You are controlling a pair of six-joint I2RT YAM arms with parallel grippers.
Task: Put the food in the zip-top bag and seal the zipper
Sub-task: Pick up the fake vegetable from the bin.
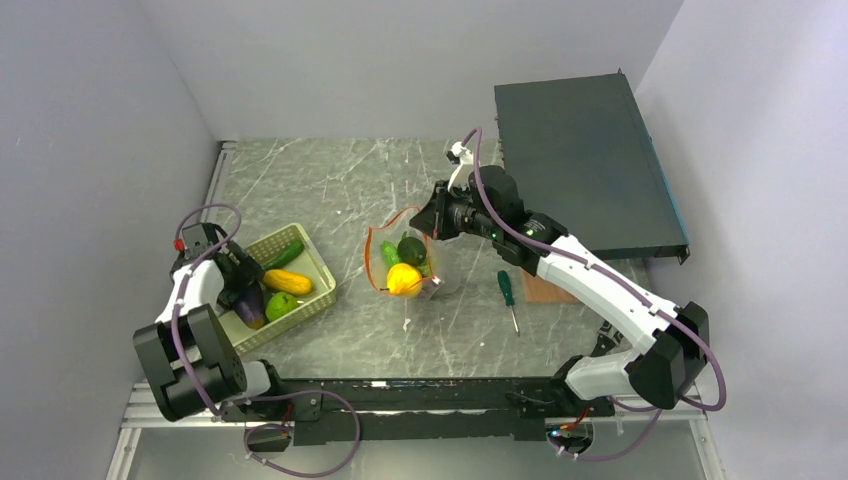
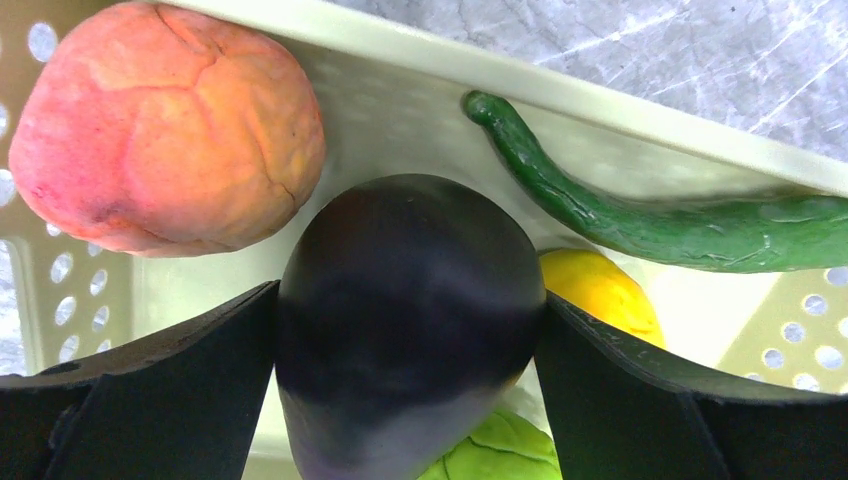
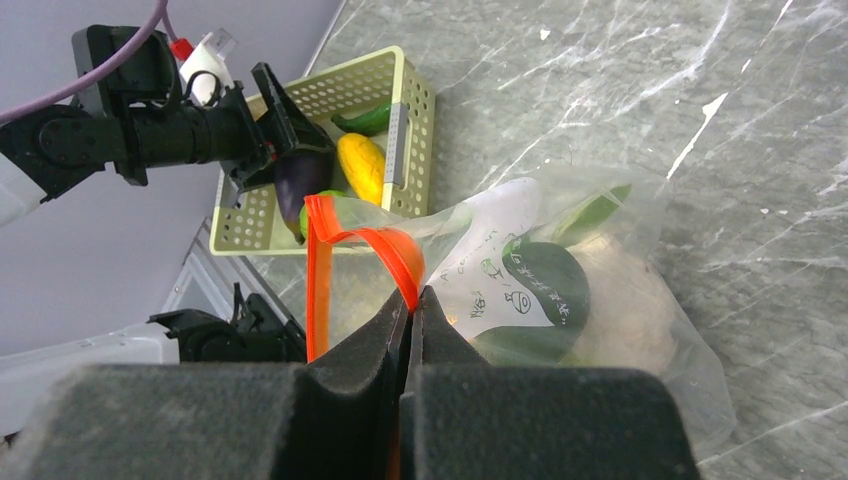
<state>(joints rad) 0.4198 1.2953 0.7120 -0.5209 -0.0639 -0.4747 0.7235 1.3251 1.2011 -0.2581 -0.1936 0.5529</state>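
The clear zip-top bag (image 1: 432, 280) lies mid-table with its mouth held up. A yellow piece (image 1: 403, 279), a dark green one (image 1: 411, 249) and a green one (image 1: 389, 252) are inside it. My right gripper (image 1: 432, 222) is shut on the red-orange zipper strip (image 3: 318, 270), and in the right wrist view the gripper (image 3: 412, 300) pinches the strip above the bag (image 3: 640, 310). My left gripper (image 1: 245, 285) is inside the green basket (image 1: 318, 262), open around the dark purple eggplant (image 2: 405, 300). No slider tab shows.
The basket (image 2: 400, 45) also holds an orange-pink fruit (image 2: 165, 125), a long green cucumber (image 2: 640, 215), a yellow piece (image 2: 600, 290) and a green cabbage (image 2: 500, 455). A green-handled screwdriver (image 1: 508, 295) lies right of the bag. A black box (image 1: 585, 165) fills the back right.
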